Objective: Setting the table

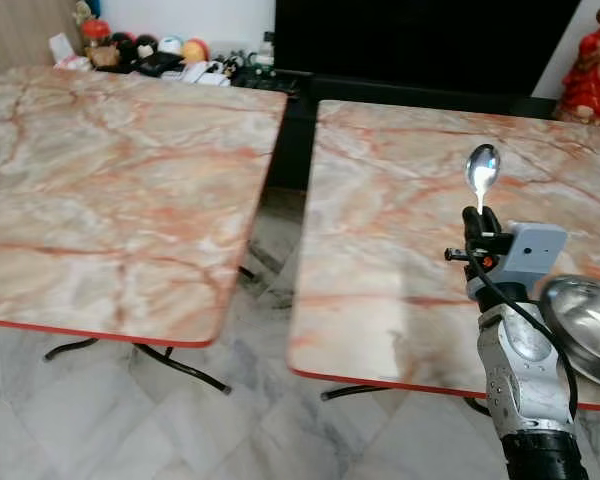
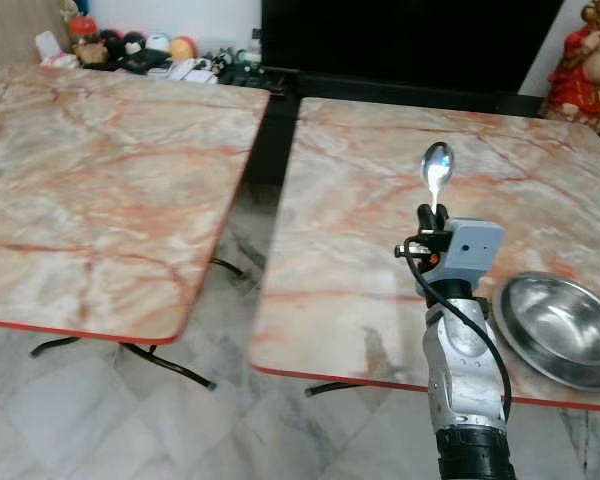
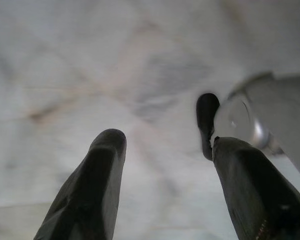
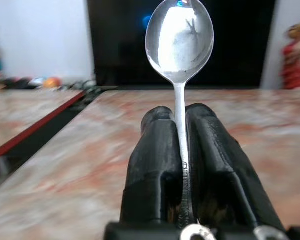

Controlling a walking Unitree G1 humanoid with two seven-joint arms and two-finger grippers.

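My right gripper [image 1: 478,216] is raised over the right marble table [image 1: 380,240], shut on a metal spoon [image 1: 482,168] that stands upright with its bowl on top. In the right wrist view the spoon [image 4: 179,40] rises from between the two black fingers [image 4: 155,165], its handle clamped between them. A steel bowl [image 1: 586,325] sits on the same table, just right of the right forearm near the front edge. In the left wrist view my left gripper [image 3: 162,145] hangs open over the pale tiled floor, nothing between its fingers.
A second marble table [image 1: 110,190] stands to the left, with a gap of tiled floor [image 1: 265,260] between the two. Toys and clutter [image 1: 150,52] line the far wall beside a dark TV unit [image 1: 420,40]. A red figurine [image 1: 592,75] stands at the back right.
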